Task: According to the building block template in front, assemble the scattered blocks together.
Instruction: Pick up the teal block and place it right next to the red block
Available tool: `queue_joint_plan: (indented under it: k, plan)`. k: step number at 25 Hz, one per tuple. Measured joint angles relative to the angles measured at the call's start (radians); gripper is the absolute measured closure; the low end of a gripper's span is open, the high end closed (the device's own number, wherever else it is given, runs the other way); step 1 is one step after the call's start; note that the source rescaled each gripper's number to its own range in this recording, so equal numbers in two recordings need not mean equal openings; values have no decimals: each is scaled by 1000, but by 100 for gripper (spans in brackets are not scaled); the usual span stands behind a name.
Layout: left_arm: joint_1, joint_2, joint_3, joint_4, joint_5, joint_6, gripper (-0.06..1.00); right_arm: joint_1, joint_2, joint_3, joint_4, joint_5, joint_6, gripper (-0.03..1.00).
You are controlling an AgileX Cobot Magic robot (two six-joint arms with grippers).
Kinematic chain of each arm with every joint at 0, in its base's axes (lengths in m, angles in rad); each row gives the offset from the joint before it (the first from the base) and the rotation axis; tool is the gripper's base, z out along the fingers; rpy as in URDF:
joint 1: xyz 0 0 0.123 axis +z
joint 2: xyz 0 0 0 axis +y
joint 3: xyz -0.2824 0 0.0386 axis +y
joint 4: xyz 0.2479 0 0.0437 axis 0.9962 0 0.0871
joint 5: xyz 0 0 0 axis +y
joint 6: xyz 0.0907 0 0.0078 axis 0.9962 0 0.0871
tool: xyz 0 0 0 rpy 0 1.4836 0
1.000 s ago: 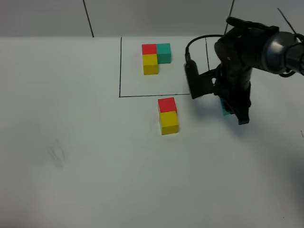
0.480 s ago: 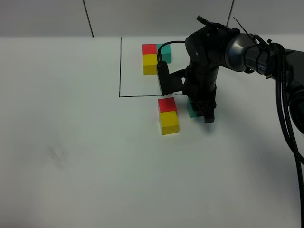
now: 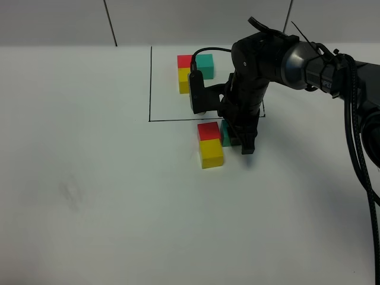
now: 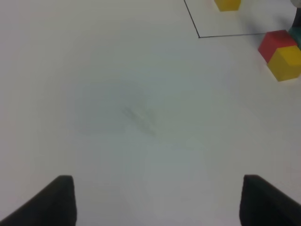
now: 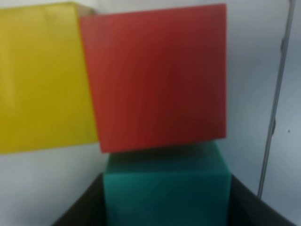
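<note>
Two cubes [image 3: 210, 145] beside black outline [image 3: 150, 89]

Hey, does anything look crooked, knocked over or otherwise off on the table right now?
Nothing stands out. The red cube and yellow cube sit flush, and the right gripper holds the teal cube beside the red one.

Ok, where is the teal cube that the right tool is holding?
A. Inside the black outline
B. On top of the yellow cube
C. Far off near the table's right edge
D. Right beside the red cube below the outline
D: in the high view the teal cube sits in the right tool against the red cube, below the outline.
</note>
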State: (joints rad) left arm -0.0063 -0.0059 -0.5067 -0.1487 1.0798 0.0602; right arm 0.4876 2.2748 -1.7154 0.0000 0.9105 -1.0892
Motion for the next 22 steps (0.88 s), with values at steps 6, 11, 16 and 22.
queue_joint_plan:
  k: [6,11,16,22]
  plan:
    - [0,0,0,0,0,0,26,0,0,0,9,12,0,95]
    - [0,0,0,0,0,0,26,0,0,0,14,16,0,95]
    - [0,0,0,0,-1,0,26,0,0,0,16,15,-7,95]
    - [0,0,0,0,-1,0,26,0,0,0,42,5,-18,95]
